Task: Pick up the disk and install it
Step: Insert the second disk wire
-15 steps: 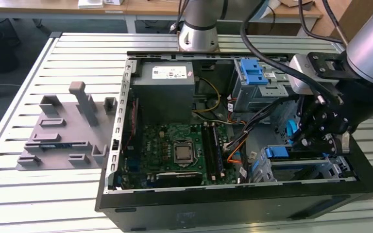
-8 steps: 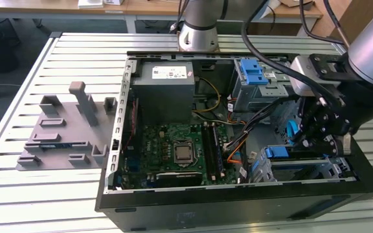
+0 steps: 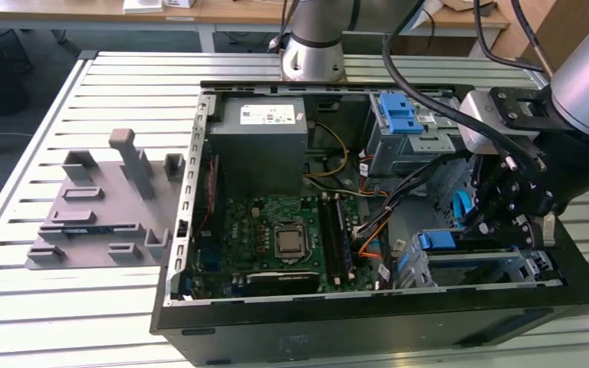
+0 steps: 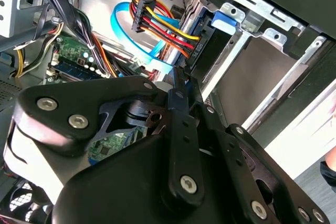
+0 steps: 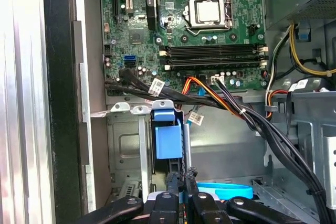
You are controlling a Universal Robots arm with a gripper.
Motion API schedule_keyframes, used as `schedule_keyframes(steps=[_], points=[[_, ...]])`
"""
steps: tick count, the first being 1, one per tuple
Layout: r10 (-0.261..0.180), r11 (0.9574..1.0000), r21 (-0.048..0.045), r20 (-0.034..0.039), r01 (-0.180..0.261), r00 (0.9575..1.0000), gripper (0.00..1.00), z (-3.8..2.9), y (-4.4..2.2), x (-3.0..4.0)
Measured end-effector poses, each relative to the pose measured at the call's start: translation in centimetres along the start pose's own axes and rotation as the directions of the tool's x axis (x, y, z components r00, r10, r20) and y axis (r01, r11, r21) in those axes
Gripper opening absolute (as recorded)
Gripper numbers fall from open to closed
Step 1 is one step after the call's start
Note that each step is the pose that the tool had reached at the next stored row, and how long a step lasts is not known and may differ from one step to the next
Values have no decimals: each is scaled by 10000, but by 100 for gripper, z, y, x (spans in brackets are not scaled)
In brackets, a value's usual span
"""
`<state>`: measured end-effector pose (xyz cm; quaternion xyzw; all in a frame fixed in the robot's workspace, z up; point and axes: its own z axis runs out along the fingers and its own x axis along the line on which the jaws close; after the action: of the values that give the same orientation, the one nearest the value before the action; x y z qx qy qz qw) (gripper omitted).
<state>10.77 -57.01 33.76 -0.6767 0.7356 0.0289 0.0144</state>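
The disk sits on edge in the metal drive cage [image 3: 499, 264] at the case's near corner on the exterior view's right. Its blue rail tab [image 3: 439, 240] faces the motherboard. In the first wrist view the disk [image 5: 168, 140] is a dark slab with a blue tab between cage walls. In the second wrist view the disk [image 4: 212, 45] has a red, yellow and black cable plug against its end. My gripper [image 3: 491, 228] hangs just above the cage. Its fingertips are nearly together, most likely closed on the disk, in both wrist views [image 5: 182, 174] [image 4: 178, 77].
The open case [image 3: 187, 230] lies on a slatted metal table. Inside are the motherboard [image 3: 284, 234], a grey power supply box [image 3: 264, 123] and a blue latch [image 3: 397, 115]. Black cable bundles [image 5: 210, 95] and a blue flat cable [image 5: 226, 188] run near the cage. A grey fixture plate [image 3: 105, 207] lies on the exterior view's left.
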Motion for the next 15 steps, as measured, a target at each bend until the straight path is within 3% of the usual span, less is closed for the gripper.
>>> schedule_keyframes(steps=[15], points=[[73, 10000, 2, 3, -73, 10000, 17, 25, -30, 16]])
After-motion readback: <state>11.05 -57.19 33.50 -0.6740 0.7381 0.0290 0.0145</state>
